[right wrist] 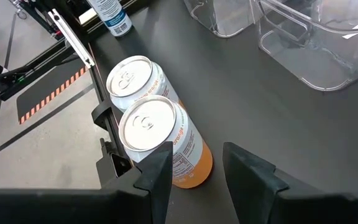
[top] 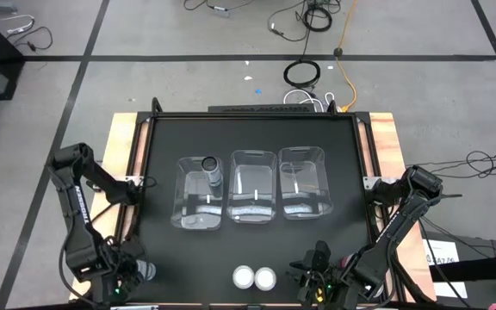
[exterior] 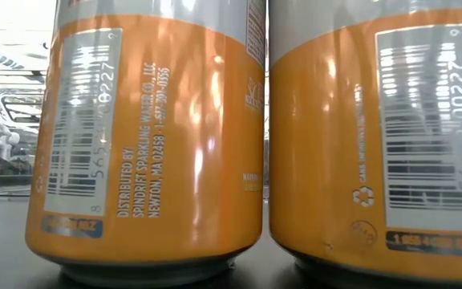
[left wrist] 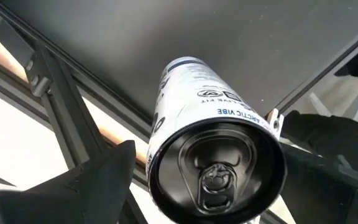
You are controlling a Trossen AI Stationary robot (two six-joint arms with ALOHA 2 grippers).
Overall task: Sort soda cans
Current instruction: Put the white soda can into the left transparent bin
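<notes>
Open around a white can with a dark top, the left claw sits at the near-left corner of the black desk, its fingers spread wide on either side of the can's body; in the left wrist view the can's dark lid with its pull tab faces the camera, and the can's far end stands on the desk. In the high view only a small part of that can shows beside the claw. Two orange cans with silver tops stand upright, side by side and touching or nearly so, at the near edge of the desk about midway along it; the low view looks straight at their labels. The right claw hovers just beside that pair over the desk's near-right part, its fingers partly apart and holding nothing, with the nearer orange can just ahead of them. Three clear bins stand in a row across the middle of the desk. A dark grey can is upright in the leftmost bin; the other two bins hold no can that can be seen. Part of a red-pink can shows beside the right arm in the high view.
</notes>
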